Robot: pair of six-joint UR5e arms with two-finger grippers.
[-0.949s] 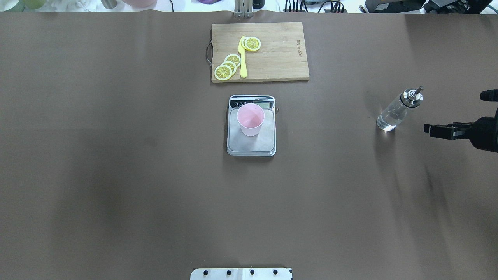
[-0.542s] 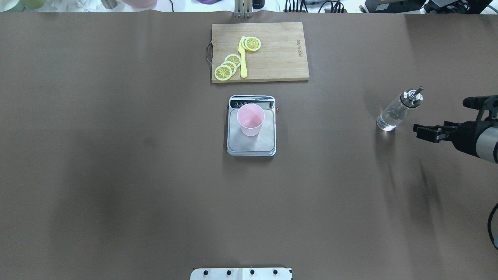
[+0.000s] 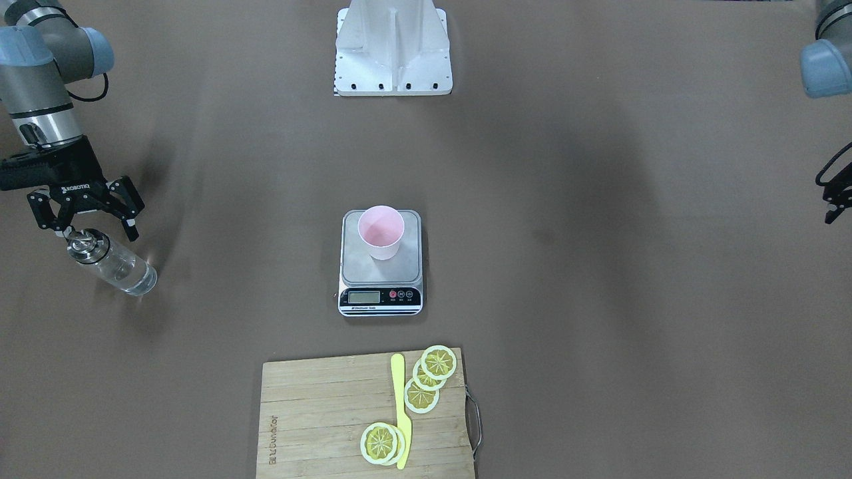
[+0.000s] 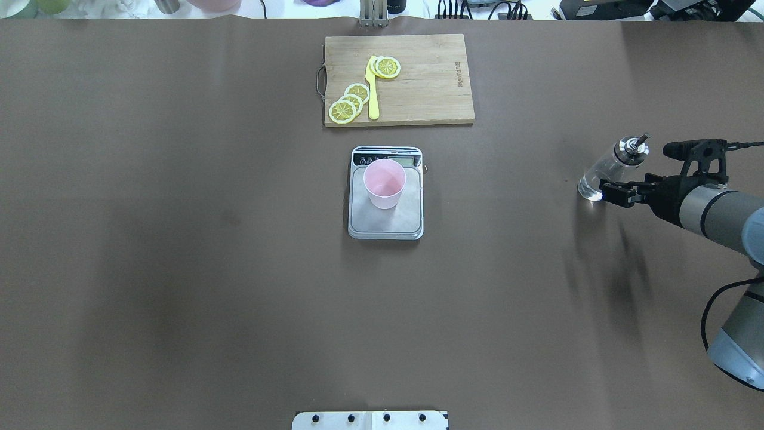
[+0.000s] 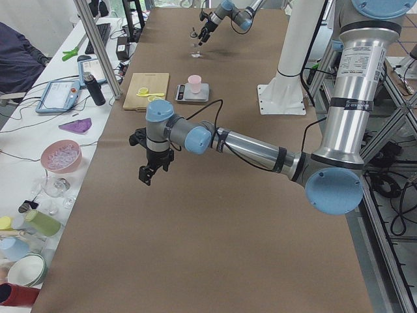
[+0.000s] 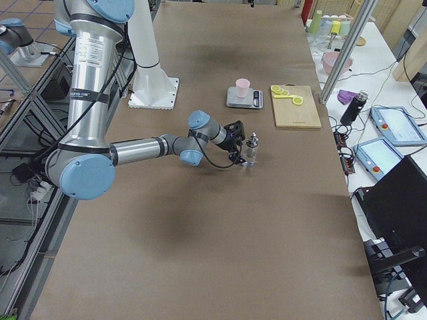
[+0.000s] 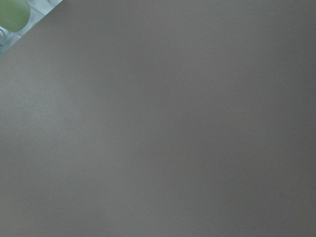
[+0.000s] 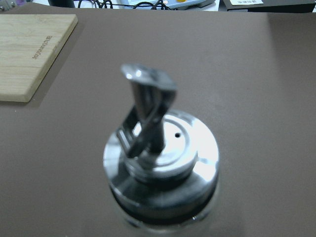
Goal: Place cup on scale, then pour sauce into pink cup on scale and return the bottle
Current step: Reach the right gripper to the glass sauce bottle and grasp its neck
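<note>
The pale pink cup [image 4: 384, 182] stands upright on the silver scale [image 4: 412, 222] at the table's middle; it also shows in the front view [image 3: 381, 231]. The clear glass bottle [image 4: 601, 174] with a metal pourer cap stands upright at the far right. Its clear sauce barely shows. My right gripper [image 3: 93, 229] is open at cap height, just on my side of the bottle [image 3: 123, 269], not touching it. The right wrist view shows the cap [image 8: 163, 158] close from above. My left gripper [image 5: 148, 171] hangs over bare table at the left end; it is open.
A wooden cutting board [image 4: 430, 89] with lemon slices [image 4: 349, 103] and a yellow knife [image 4: 373, 95] lies beyond the scale. My base plate [image 3: 393, 60] sits at the near edge. Bowls and cups stand beyond the table's far edge, toward the left.
My right arm has moved left across the table, bringing the open gripper from the right edge up to the bottle. The bottle, cup and scale have not moved.
</note>
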